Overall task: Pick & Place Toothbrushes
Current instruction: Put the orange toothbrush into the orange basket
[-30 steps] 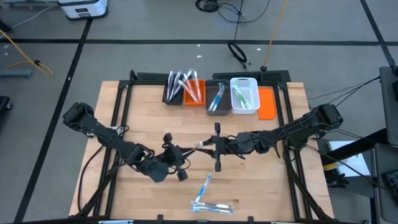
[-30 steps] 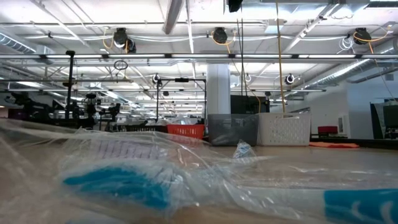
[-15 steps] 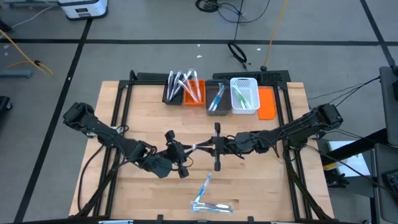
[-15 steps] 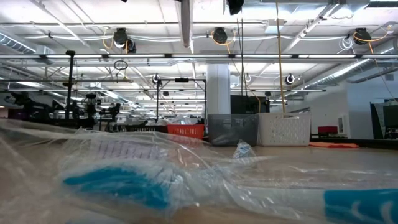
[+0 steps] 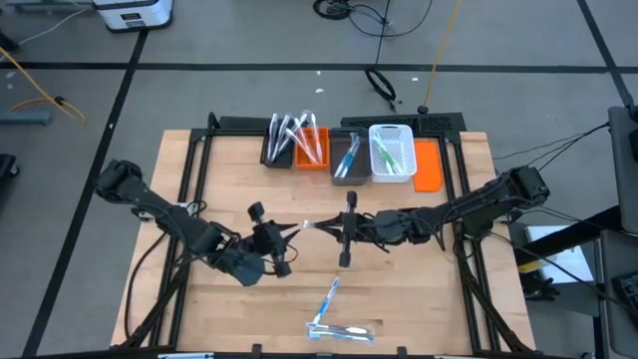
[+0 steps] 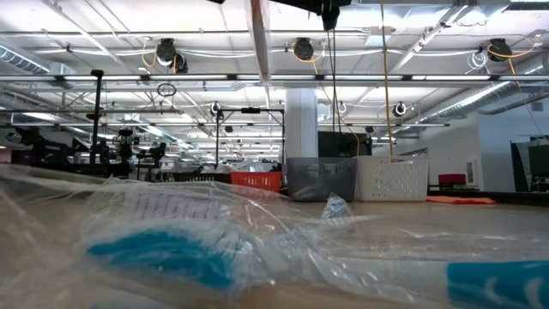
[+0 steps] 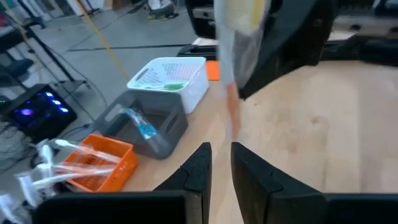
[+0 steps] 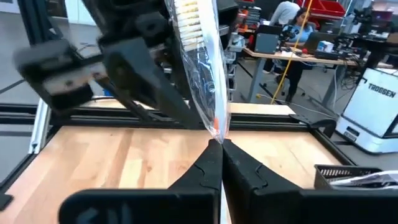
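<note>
A toothbrush (image 5: 314, 225) with a pink-red handle, sealed in a clear wrapper, hangs in the air over the middle of the table. My right gripper (image 5: 336, 227) is shut on it. My left gripper (image 5: 288, 232) stands just to its left, open by a narrow gap with nothing between its fingers (image 7: 205, 165); the wrapped toothbrush (image 7: 233, 68) shows beyond them. More wrapped toothbrushes (image 5: 331, 311) lie on the table near its front edge. Several others stand in the bins at the back. My right gripper pinches the wrapped toothbrush's middle between its two fingertips (image 8: 208, 163). The fingers lie about level and come from the table's right. The toothbrush stands about upright across them, bristle end (image 8: 186, 18) up, lifted clear of the table.
Along the far edge stand a black bin (image 5: 277, 150), an orange bin (image 5: 311, 150), a grey bin (image 5: 347, 160) and a white bin (image 5: 392, 155), with a flat orange piece (image 5: 428, 165) beside them. Bare wood lies between the arms and the bins.
My left gripper has drawn back toward the table's left and come off the wrapped toothbrush, which it met a second ago. The toothbrush stays in my right gripper, held in the air, and stands more upright in the low view than before.
</note>
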Motion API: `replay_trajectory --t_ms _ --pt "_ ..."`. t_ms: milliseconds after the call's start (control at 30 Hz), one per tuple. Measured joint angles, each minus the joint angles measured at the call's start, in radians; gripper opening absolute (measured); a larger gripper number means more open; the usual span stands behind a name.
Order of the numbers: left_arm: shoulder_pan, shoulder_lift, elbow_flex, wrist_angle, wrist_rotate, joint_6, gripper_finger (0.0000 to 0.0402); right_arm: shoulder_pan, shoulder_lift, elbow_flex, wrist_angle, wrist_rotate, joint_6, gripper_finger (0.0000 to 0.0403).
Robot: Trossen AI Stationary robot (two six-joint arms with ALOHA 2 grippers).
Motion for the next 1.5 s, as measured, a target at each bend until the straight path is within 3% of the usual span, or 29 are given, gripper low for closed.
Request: replay_trajectory --t_ms 333,600,1300,1500 --pt "0.019 0.002 -0.001 0.021 -0.042 0.015 0.0063 0.000 0.000 0.000 -0.041 0.002 0.033 0.0001" --pt "0.032 0.002 -0.001 0.004 -0.043 0.038 0.0063 -0.045 0.000 0.000 -0.106 0.086 0.052 0.0001" --pt "-0.041 0.017 -0.002 -0.154 0.050 -0.148 0.0063 -0.451 0.000 0.000 -0.110 0.011 0.210 0.0000" --pt "-0.035 0.046 -0.002 -0.146 0.178 -0.148 0.0063 -0.540 0.011 0.000 -0.042 -0.082 0.250 0.0000"
